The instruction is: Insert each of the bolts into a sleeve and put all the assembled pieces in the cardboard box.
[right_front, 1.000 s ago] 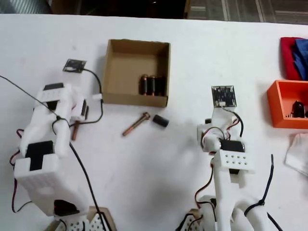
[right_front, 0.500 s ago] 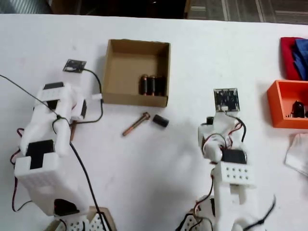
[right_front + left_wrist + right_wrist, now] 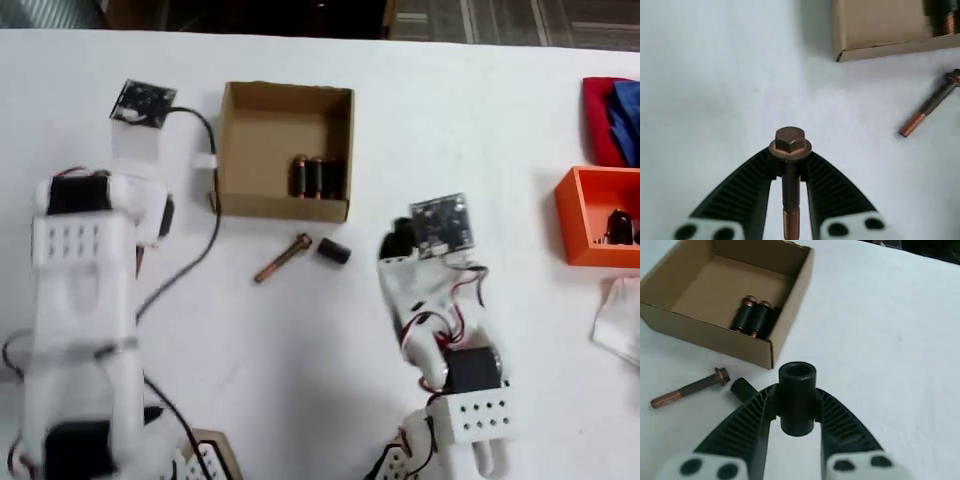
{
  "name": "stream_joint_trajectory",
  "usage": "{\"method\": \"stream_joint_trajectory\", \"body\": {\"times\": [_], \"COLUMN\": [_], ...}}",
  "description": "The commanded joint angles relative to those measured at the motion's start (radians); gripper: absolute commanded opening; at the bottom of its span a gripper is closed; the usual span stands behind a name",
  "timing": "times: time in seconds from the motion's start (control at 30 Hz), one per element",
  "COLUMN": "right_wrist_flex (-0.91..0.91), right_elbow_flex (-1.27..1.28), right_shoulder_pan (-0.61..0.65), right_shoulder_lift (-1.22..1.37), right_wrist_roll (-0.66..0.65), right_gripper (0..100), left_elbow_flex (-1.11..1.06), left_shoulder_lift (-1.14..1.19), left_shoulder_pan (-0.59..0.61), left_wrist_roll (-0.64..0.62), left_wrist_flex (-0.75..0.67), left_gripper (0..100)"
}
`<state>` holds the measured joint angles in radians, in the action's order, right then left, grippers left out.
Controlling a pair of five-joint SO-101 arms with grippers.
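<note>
Near the cardboard box [image 3: 285, 205], the left gripper [image 3: 790, 157] is clamping a copper hex-head bolt [image 3: 790, 145]; the right gripper [image 3: 796, 391] is clamping a black hollow sleeve [image 3: 797, 402]. On the bench [image 3: 450, 100], another bolt [image 3: 282, 258] and another sleeve [image 3: 334, 251] are lying just beside the box.

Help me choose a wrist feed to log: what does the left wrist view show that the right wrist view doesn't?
Left wrist, not right: the left tool shut on a held bolt. Right wrist, not left: the right tool shut on a held sleeve, plus a loose sleeve on the table. Both: the cardboard box and the loose bolt lying on the table near it.
</note>
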<state>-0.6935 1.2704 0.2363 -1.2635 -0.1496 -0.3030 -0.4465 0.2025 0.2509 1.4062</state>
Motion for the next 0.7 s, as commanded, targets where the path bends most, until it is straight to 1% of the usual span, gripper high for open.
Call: {"method": "stream_joint_trajectory", "body": {"times": [0.0,0.13,0.27,0.4,0.43,0.5,0.63,0.67], "right_wrist_flex": [0.136,0.277,0.283,0.283,0.283,0.283,0.285,0.289], "right_elbow_flex": [0.008,0.023,0.025,0.058,0.068,0.081,0.084,0.084], "right_shoulder_pan": [0.054,0.056,0.061,0.054,0.054,0.054,0.061,0.061], "right_shoulder_lift": [-0.030,-0.030,-0.030,-0.030,-0.030,-0.031,-0.031,-0.031], "right_wrist_roll": [0.002,0.002,0.002,-0.003,-0.003,-0.003,0.002,0.002], "right_gripper": [2.1,2.1,2.1,2.1,2.1,2.1,2.1,2.1], "left_elbow_flex": [0.047,0.044,-0.036,-0.219,-0.275,-0.389,-0.618,-0.677], "left_shoulder_lift": [-0.215,-0.359,-0.496,-0.631,-0.664,-0.743,-0.934,-0.984], "left_shoulder_pan": [-0.054,-0.054,-0.055,-0.052,-0.055,-0.052,-0.057,-0.060], "left_wrist_roll": [0.005,0.005,0.005,0.006,0.006,0.006,0.000,-0.025], "left_wrist_flex": [0.031,0.034,0.035,0.003,-0.032,-0.150,-0.459,-0.539], "left_gripper": [3,3,3,3,3,3,3,3]}}
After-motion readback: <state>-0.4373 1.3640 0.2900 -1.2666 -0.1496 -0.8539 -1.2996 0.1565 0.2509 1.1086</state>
